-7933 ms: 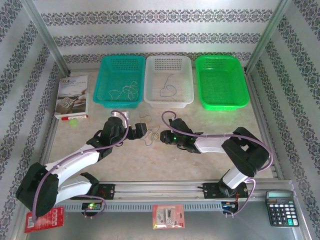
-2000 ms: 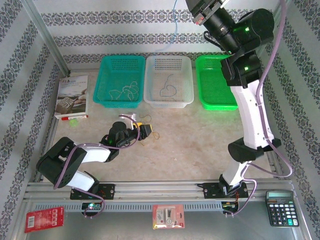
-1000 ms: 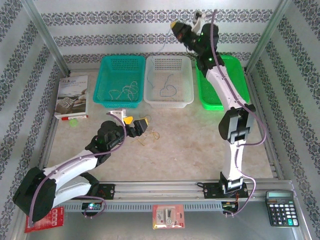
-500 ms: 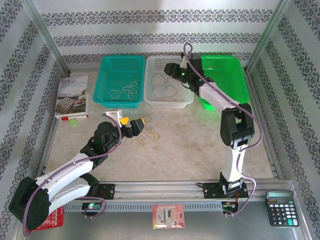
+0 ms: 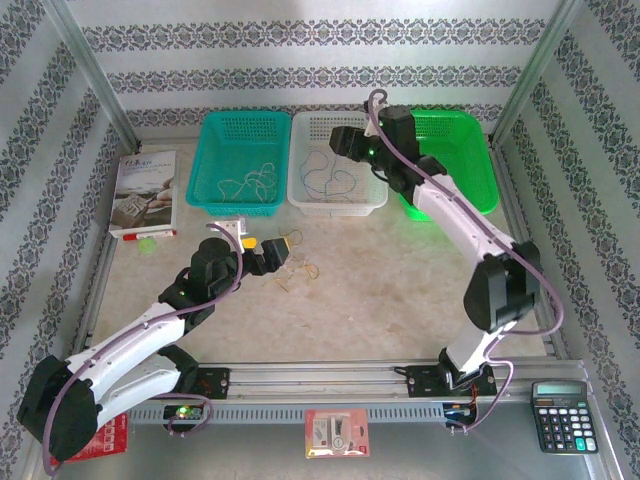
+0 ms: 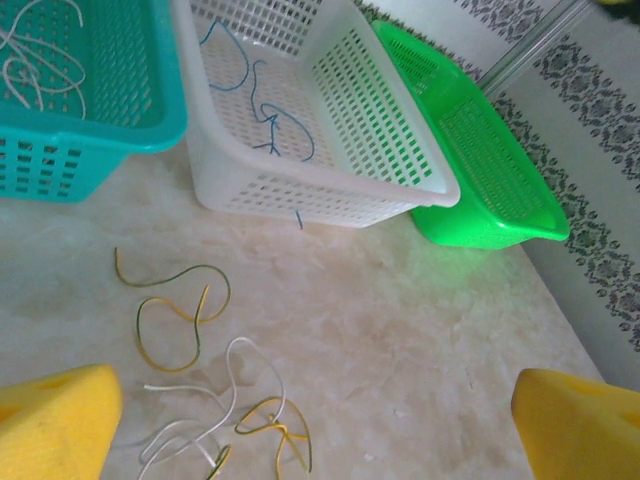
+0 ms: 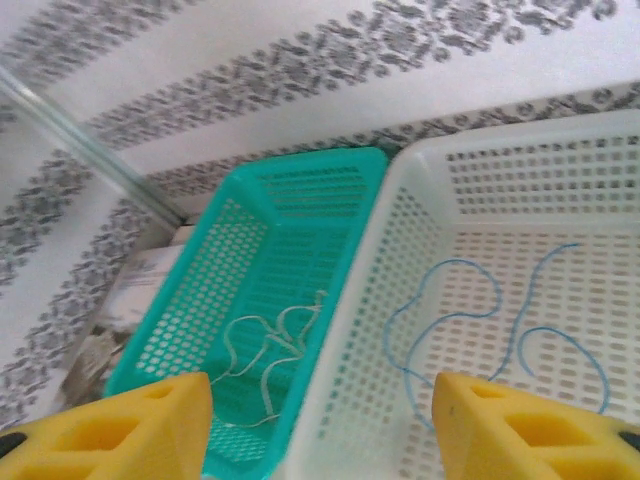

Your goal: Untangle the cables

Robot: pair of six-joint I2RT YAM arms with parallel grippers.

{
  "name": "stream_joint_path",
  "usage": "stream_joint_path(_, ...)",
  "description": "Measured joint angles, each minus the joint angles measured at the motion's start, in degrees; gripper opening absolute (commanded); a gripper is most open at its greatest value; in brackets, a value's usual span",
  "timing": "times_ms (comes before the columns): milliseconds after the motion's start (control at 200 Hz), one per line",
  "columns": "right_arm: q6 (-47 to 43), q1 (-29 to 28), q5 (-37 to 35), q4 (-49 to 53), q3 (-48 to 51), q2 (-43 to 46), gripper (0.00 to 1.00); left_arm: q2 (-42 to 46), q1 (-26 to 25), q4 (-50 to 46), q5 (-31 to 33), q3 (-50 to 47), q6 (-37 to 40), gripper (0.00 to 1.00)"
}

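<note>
1. Right gripper [image 5: 341, 140], clamped and raised a second ago, now hangs parted and empty over the white plastic mesh basket [image 5: 337, 207]; the thin blue wire [image 7: 470, 315] lies inside.
2. Left gripper [image 5: 272, 250] gapes, empty, above the yellow and whitish wires [image 6: 200, 400] on the table, probably next.

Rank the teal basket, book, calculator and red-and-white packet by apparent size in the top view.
Largest to smallest:
1. teal basket
2. book
3. calculator, barely smaller than the book and possibly nearer the camera, so that pair is unsure
4. red-and-white packet
</note>
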State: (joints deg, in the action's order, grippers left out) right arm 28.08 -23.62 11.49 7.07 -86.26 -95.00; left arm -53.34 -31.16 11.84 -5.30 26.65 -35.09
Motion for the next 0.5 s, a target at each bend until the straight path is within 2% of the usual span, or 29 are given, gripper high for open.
stream_joint_path(225,1.14,-7.54,0.09,-4.55,16.09,8.37,0.55,0.04,0.02,-8.26,2.67,1.29,-1.53,1.00)
stream_joint_path(375,1.73,-12.17,-0.42,-5.11,24.22,9.11,0.52,0.90,0.04,-14.58,6.05,2.10,-2.73,1.00)
stream_joint_path(500,1.66,-16.00,-1.70,-5.38,26.82,8.55,0.46,1.75,0.48,-16.55,7.32,2.10,-3.26,1.00)
